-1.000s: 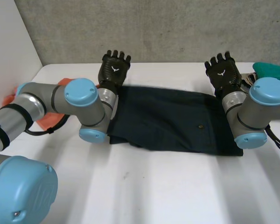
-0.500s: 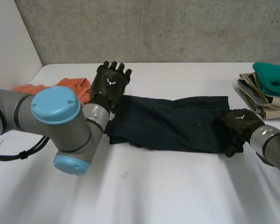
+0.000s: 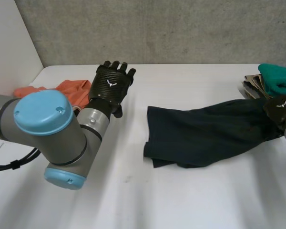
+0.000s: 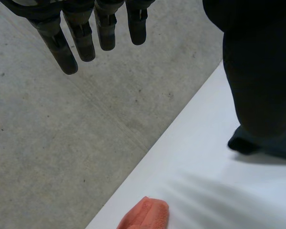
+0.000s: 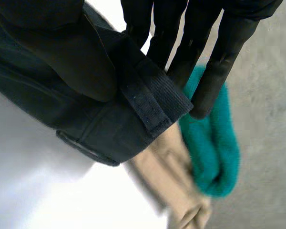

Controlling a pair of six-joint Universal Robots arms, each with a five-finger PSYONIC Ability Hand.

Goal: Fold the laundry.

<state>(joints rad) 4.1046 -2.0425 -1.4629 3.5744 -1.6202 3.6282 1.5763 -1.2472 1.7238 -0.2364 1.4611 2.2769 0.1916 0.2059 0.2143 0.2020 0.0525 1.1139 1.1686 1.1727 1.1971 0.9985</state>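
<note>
A dark navy garment (image 3: 205, 136) lies stretched across the white table (image 3: 181, 200), from the middle out to the right. Its right end is lifted off the table, where my right hand (image 3: 281, 109) holds it. In the right wrist view the thumb and fingers (image 5: 219, 52) pinch a hemmed edge of the garment (image 5: 109, 124). My left hand (image 3: 112, 86) is raised at the back left, apart from the garment. Its fingers (image 4: 86, 33) are straight and hold nothing.
An orange cloth (image 3: 62, 90) lies at the back left, beside my left hand, and its tip (image 4: 145, 214) pokes in below the fingers. A folded stack stands at the right edge, a teal piece (image 3: 276, 78) on beige ones (image 3: 255, 86), close behind my right hand.
My right hand came down onto the garment's right end, closed on it and pulled it to the right and up. The garment slid away from my left hand, which also moved.
</note>
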